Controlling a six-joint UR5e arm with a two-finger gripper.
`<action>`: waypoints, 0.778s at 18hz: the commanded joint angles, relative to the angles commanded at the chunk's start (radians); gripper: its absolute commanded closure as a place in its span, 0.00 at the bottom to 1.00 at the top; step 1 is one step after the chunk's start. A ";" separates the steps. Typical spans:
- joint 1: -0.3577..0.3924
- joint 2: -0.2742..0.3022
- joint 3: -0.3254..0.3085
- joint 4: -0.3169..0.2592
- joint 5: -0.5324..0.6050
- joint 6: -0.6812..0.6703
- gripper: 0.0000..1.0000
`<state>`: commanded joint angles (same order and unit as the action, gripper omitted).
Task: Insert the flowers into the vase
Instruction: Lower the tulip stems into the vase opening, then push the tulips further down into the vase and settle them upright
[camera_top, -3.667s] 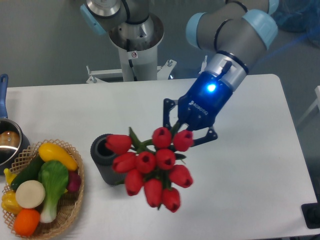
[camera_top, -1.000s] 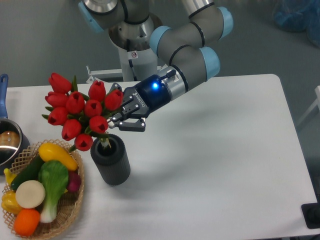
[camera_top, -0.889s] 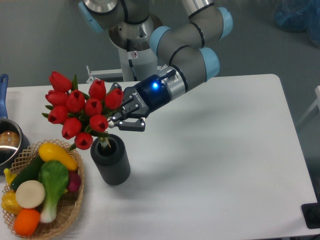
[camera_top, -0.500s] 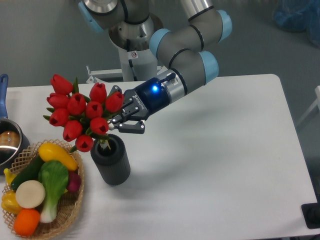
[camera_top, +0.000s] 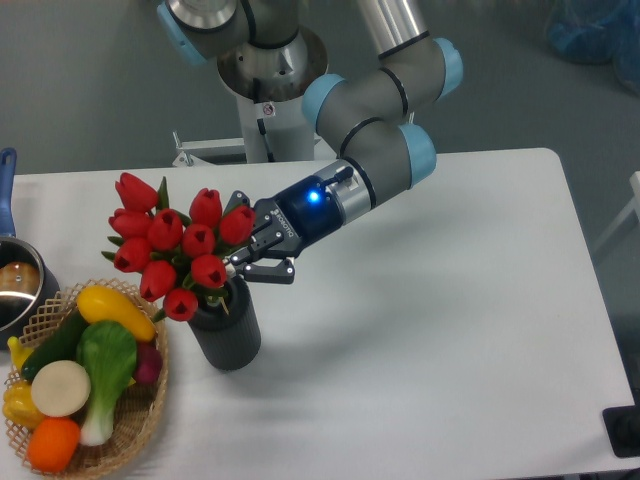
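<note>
The flowers (camera_top: 168, 246), a bunch of red tulip buds with green leaves, stand tilted to the left over the vase (camera_top: 228, 335). Their lowest buds hide most of the vase's mouth, and the stems appear to run down into it. The vase is a dark ribbed cylinder standing upright on the white table (camera_top: 430, 330). My gripper (camera_top: 243, 252) reaches in from the right just above the vase's rim and is shut on the flowers at the stems, right behind the buds. The stem ends are hidden.
A wicker basket (camera_top: 140, 415) of toy vegetables and fruit sits close to the left of the vase. A steel pot (camera_top: 14, 285) with a blue handle stands at the left edge. The robot base (camera_top: 270, 90) rises behind the table.
Since 3.7 s ago the bunch swung from the vase's right side to above it. Over the last second it sank and shifted slightly right, bringing the lowest buds down to the rim.
</note>
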<state>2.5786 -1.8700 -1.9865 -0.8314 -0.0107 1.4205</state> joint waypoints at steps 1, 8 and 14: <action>0.000 0.000 0.000 0.000 0.002 0.002 0.85; -0.006 -0.003 -0.008 0.000 0.002 0.005 0.85; -0.008 -0.015 -0.026 -0.002 0.005 0.020 0.85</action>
<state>2.5710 -1.8852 -2.0125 -0.8329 -0.0061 1.4403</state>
